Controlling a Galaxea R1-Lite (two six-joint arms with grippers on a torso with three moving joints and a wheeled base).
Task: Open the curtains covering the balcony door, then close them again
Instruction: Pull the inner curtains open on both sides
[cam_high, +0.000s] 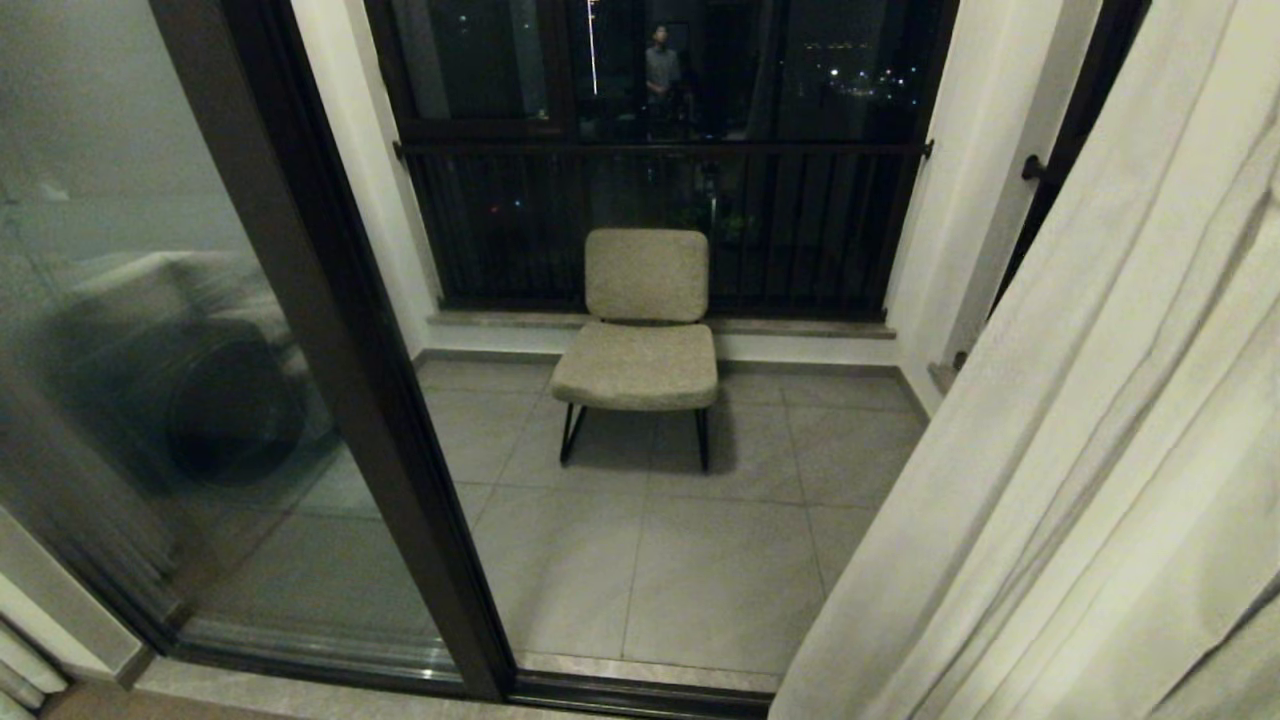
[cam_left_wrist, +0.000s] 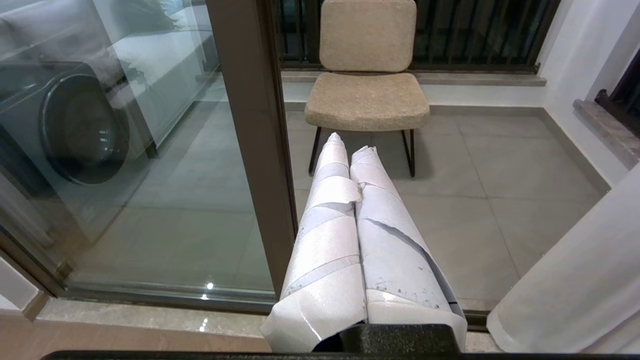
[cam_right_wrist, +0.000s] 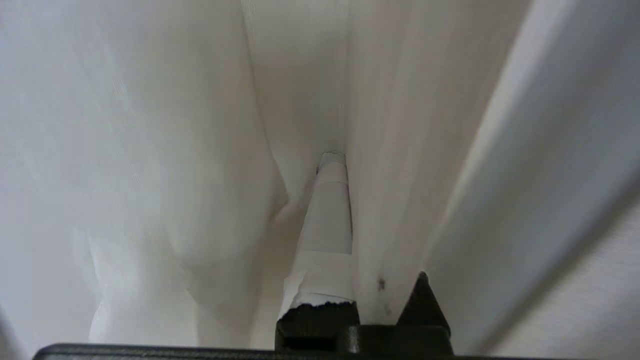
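The cream-white curtains (cam_high: 1100, 450) hang bunched at the right of the doorway, with the middle and left uncovered. The balcony door (cam_high: 330, 330) has a dark frame, and its glass panel (cam_high: 150, 350) stands at the left. Neither gripper shows in the head view. My right gripper (cam_right_wrist: 345, 160) is buried in the curtains (cam_right_wrist: 150, 150) and shut on a fold: one taped finger (cam_right_wrist: 327, 220) shows, and fabric hides the other. My left gripper (cam_left_wrist: 350, 144) is shut and empty, its white-taped fingers pressed together, low in front of the door frame (cam_left_wrist: 255, 150). A curtain edge (cam_left_wrist: 575, 285) hangs to its right.
A beige chair (cam_high: 645, 340) on black legs stands on the tiled balcony floor, before a black-railed window (cam_high: 660, 220) that reflects a person (cam_high: 660, 65). A washing machine (cam_left_wrist: 80, 130) shows through the glass. The dark door track (cam_high: 640, 695) crosses the threshold.
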